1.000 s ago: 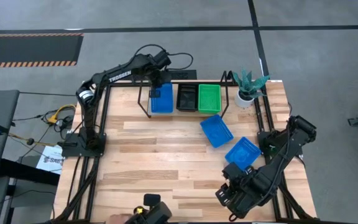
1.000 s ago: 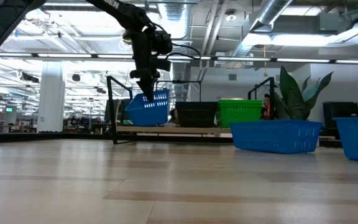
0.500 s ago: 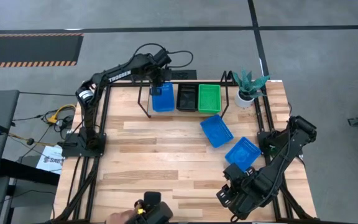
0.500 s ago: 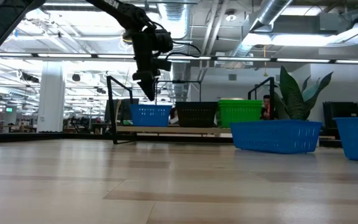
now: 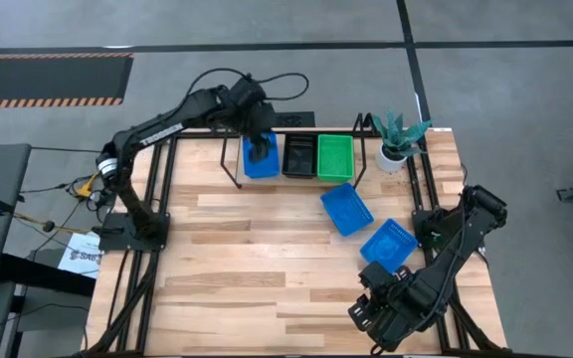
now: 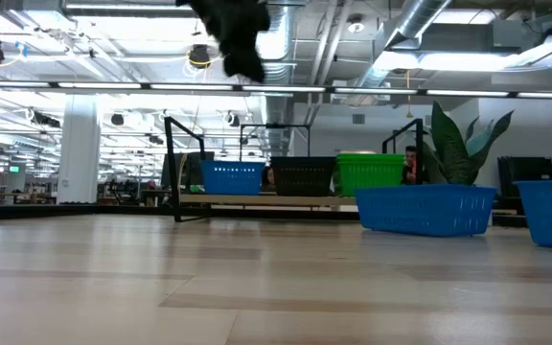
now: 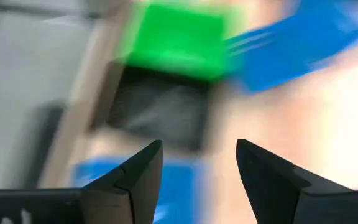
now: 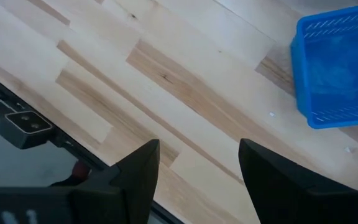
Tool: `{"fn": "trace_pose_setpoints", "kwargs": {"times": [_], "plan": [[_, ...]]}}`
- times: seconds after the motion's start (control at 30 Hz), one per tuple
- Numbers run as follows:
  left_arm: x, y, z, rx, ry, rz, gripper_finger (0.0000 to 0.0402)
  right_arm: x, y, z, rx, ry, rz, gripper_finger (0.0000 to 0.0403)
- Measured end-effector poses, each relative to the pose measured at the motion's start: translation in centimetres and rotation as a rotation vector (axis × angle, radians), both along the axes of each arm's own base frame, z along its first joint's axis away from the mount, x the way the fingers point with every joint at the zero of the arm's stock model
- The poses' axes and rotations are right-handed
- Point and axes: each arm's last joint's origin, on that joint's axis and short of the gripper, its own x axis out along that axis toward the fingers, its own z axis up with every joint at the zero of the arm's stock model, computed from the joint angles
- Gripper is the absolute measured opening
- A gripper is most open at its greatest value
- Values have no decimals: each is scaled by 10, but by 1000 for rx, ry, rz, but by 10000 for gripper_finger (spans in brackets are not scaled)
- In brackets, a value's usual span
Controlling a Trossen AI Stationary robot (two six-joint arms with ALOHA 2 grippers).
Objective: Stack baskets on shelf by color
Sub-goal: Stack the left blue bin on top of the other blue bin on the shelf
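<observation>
On the low black wire shelf [image 5: 229, 165] at the table's [image 5: 247, 259] far edge sit a blue perforated plastic basket [image 5: 259, 159], a black one [image 5: 297, 155] and a green one [image 5: 334, 156], side by side. Two more blue baskets [image 5: 346, 209] [image 5: 387, 242] lie on open wood toward the right. The left gripper [image 5: 258, 148] hovers above the shelved blue basket, jaws parted and empty. The right gripper [image 8: 197, 168] waits wide open, holding nothing, at the near right corner.

Two dark jointed arms, looped black cable by the left arm [image 5: 157, 124], wedge-shaped matte black fingers [image 7: 129, 180].

L wrist view blurred; left pincer [image 6: 242, 59] cut off in low view.
</observation>
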Motion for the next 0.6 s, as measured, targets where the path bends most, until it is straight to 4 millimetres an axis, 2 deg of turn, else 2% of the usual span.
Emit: {"fn": "trace_pose_setpoints", "kwargs": {"times": [0.1,0.17,0.23,0.3,0.43,0.6], "plan": [[17,-31,6,-142,-120,-164,188,0,2,-5,-22,19,-1,245],[32,-55,6,-111,-143,-244,185,0,5,-9,-30,28,3,245],[51,-77,1,-10,-179,-292,183,1,7,-11,-29,27,-5,245],[72,-99,-13,81,-195,-298,181,2,12,-13,-15,18,-10,245],[113,-128,-41,253,-255,-221,164,1,19,-17,17,0,-34,245],[152,-138,-100,276,-222,-205,96,-8,30,-15,69,-31,-83,245]]}}
